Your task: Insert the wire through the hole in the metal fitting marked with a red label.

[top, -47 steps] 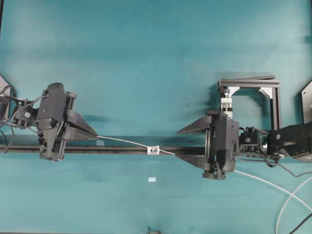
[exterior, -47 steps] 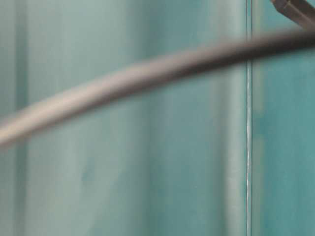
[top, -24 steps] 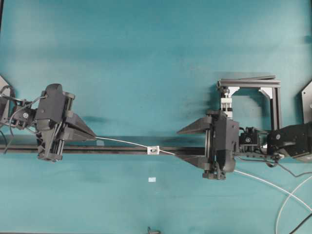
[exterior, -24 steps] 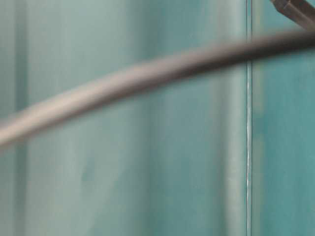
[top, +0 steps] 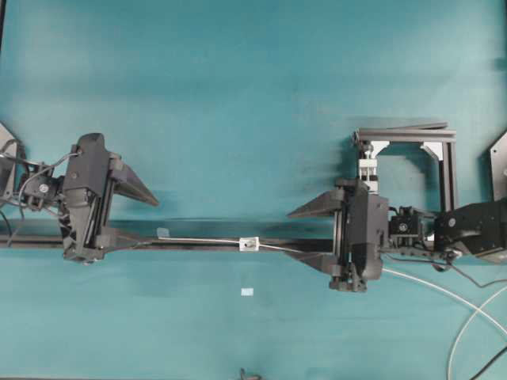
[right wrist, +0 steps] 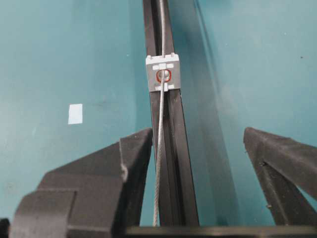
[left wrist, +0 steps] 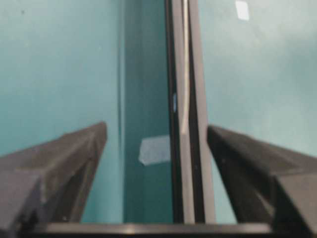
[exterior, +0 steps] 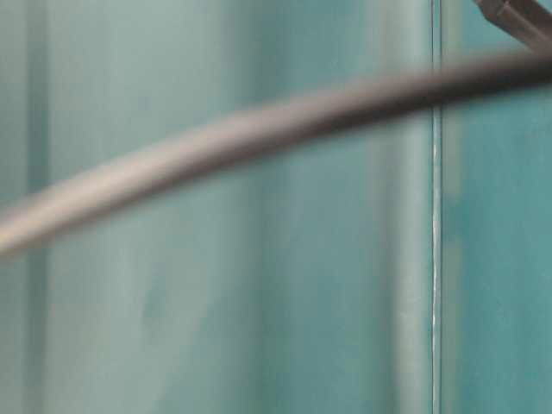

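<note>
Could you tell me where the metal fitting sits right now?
Overhead, the metal fitting sits mid-rail on the black rail, between both arms, wire running through it.

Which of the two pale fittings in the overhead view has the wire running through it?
The metal fitting on the black rail; the wire passes through it. The white clamp block sits in the corner frame.

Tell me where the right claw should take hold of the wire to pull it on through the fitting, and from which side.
Grip the wire on the bare stretch just past the metal fitting, coming straight down with the open right claw straddling the black rail. The wire lies along the rail there, so closing across it should probably catch it.
</note>
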Motion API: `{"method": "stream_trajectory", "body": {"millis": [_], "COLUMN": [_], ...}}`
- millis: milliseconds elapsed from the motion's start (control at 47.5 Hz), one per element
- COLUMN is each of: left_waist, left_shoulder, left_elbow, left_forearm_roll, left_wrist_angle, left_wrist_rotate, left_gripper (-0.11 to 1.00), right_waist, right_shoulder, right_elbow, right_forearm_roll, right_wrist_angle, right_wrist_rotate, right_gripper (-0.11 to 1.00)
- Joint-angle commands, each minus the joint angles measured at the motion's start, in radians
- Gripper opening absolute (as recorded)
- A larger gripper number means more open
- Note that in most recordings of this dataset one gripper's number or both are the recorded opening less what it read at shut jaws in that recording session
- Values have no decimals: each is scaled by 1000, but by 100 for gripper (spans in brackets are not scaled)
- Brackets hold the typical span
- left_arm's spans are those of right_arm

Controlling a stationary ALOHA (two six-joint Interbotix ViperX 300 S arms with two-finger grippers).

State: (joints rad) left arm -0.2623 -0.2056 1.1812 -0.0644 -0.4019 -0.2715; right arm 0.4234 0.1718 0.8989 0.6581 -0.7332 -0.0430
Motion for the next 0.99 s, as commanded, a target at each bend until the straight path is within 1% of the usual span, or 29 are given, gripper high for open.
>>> {"method": "stream_trajectory", "body": {"millis": [0,63,105,232,464,653,780,969], "left_waist": [2,8,14,32,71,91,114,138], "left_shoulder": [-15,-14,-15,-18,-41,-66,-77,-78], "left_elbow": [-8,-9,-11,-12,-12,-6,-8,-17], "left_forearm_roll": [3,3,3,3,5,6,9,9], "left_wrist_angle": [-3,-5,-6,-9,-17,-23,-23,-26], "left_wrist_rotate": [5,6,8,15,54,71,94,130], "left_gripper": [60,79,86,86,86,86,86,86], "right_waist": [0,0,0,0,-11,-25,-38,-49], "right_shoulder": [-32,-40,-49,-83,-143,-161,-163,-166], "right_elbow": [-9,-5,0,25,78,101,110,110], "right_forearm_roll": [-2,-2,-2,-2,-2,-2,-2,-2], "right_wrist_angle": [-8,-8,-6,-12,-31,-35,-35,-37], "right_wrist_rotate": [2,0,-3,-8,-9,-11,-12,-51], "right_gripper": [83,83,83,83,83,83,83,83]}}
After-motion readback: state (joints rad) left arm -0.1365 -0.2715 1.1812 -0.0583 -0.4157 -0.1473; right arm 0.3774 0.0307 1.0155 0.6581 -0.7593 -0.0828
